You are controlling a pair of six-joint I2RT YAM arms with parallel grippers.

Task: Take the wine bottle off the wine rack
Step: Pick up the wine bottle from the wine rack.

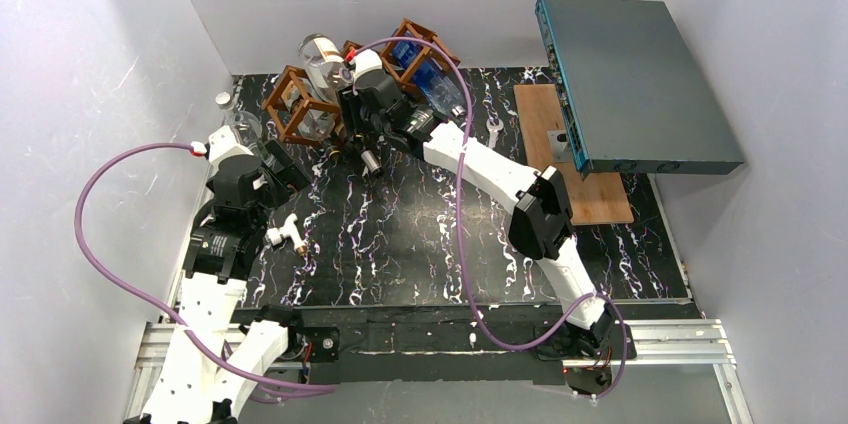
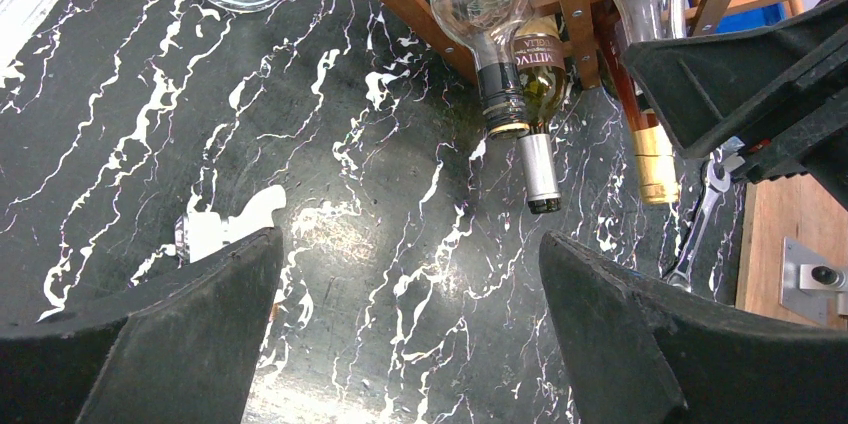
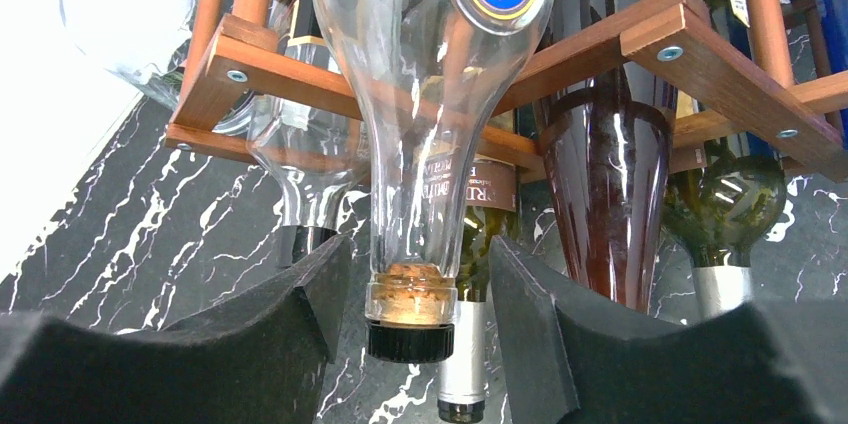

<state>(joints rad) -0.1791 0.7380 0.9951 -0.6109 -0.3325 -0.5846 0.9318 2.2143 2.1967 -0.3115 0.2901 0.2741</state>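
Observation:
The reddish-brown wine rack (image 3: 690, 44) (image 1: 290, 104) stands at the back of the table with several bottles in its cells, necks pointing toward me. A clear wine bottle (image 3: 420, 144) with a cork and a black cap sticks out of an upper cell. My right gripper (image 3: 420, 284) (image 1: 350, 134) flanks its neck, with a narrow gap showing on each side between fingers (image 3: 300, 314) and glass. My left gripper (image 2: 410, 284) (image 1: 285, 176) hangs wide open over the bare tabletop, left of the rack, with nothing in it.
Below the clear bottle are a silver-capped bottle (image 3: 462, 364), a dark red bottle (image 3: 610, 194) and a green one (image 3: 725, 204). A glass jar (image 1: 243, 124), a white part (image 1: 285, 234), a wrench (image 1: 493, 132), a wooden board (image 1: 600, 194) and a grey box (image 1: 640, 84) are nearby.

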